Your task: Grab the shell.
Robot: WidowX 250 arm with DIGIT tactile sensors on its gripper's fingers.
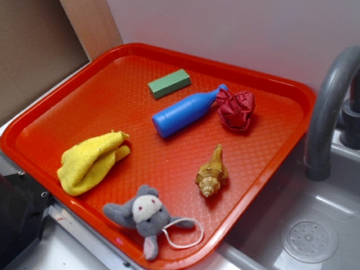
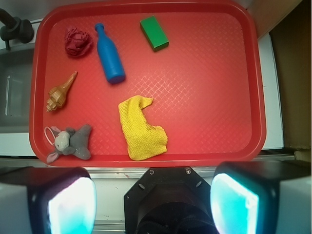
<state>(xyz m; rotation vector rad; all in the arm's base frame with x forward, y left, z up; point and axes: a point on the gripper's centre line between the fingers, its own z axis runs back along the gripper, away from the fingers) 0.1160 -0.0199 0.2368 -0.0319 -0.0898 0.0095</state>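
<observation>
Nothing of the grab is done yet, judging from how things lie. The small golden-tan spiral shell with ribbed whorls and a pointed tip lies on its side on the red plastic tray, untouched, with no part of the robot near it in the exterior view.

In the wrist view the gripper sits at the bottom of the picture, outside the tray's near rim, well apart from the shell. Its two fingers stand wide apart with nothing between them, so they are spread and empty.

Taking the blue plastic bottle as the landmark: the shell lies near the bottle, toward the tray's sink-side edge, apart from it and not touching. The red wrinkly ball sits just beside the bottle's neck, on the same side of the tray as the shell. The grey stuffed toy mouse lies further from the bottle than the shell does, at the tray's rim. The yellow folded cloth and the green rectangular block lie on the bottle's other sides.

What is left, in my judgement, is the whole job: travel over the tray to the shell, descend around it, close, and lift.
</observation>
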